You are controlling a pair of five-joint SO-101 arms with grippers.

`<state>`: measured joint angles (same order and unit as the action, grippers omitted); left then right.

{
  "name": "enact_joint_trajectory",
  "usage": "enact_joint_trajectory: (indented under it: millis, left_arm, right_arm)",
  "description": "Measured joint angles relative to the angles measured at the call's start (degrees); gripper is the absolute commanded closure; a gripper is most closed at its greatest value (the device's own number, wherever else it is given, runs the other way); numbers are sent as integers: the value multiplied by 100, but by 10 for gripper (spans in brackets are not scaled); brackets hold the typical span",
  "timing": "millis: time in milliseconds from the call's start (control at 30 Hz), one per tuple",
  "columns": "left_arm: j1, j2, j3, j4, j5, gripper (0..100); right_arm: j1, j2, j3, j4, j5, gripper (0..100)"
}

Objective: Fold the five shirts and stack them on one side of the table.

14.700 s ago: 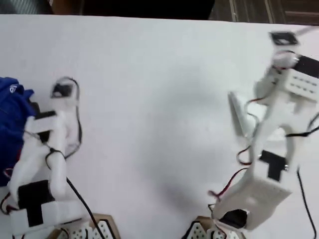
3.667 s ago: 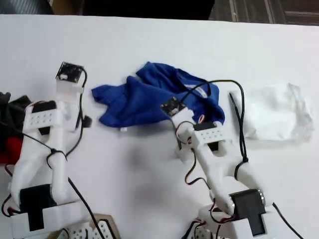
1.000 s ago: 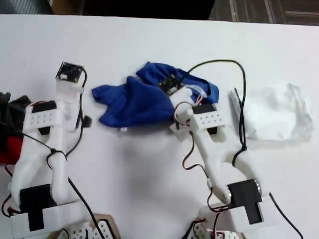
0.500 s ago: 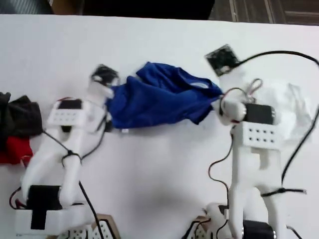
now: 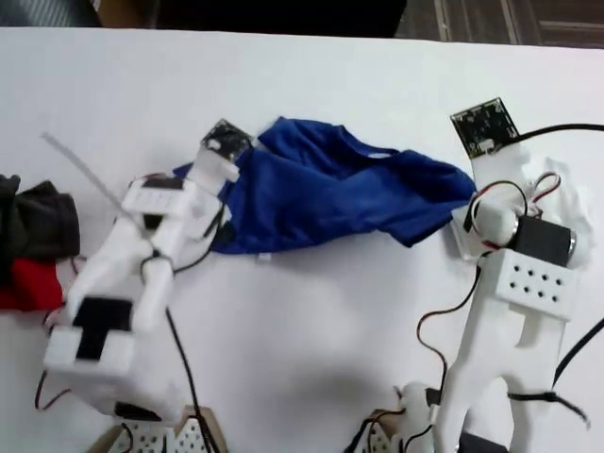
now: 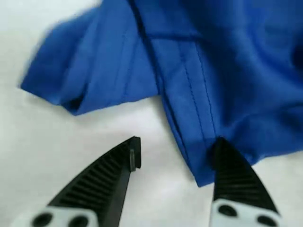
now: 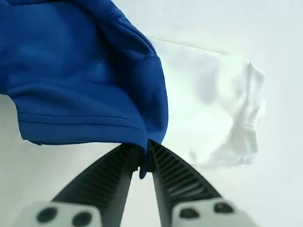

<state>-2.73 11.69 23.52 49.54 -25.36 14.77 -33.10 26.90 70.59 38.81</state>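
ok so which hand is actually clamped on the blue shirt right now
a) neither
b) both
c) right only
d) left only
C: the right hand is shut on the hem of the blue shirt, while the left hand stands open at the shirt's edge with nothing pinched.

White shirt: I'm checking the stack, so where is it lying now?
The white shirt lies on the table's right side in the high view, beside the blue shirt corner that the right gripper holds.
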Motion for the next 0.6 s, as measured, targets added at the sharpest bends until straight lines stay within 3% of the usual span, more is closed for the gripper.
enact_joint_trajectory:
  millis: [167, 300, 600]
  left_arm:
    - [123, 835, -1160, 1020, -26, 758]
    - [281, 1073, -1582, 1468, -26, 973]
    - [642, 1134, -2127, 2532, -26, 974]
  right_arm:
    - [0, -202, 123, 18, 0, 978]
    - [0, -202, 536, -70, 0, 978]
    - [0, -202, 1125, -536, 0, 978]
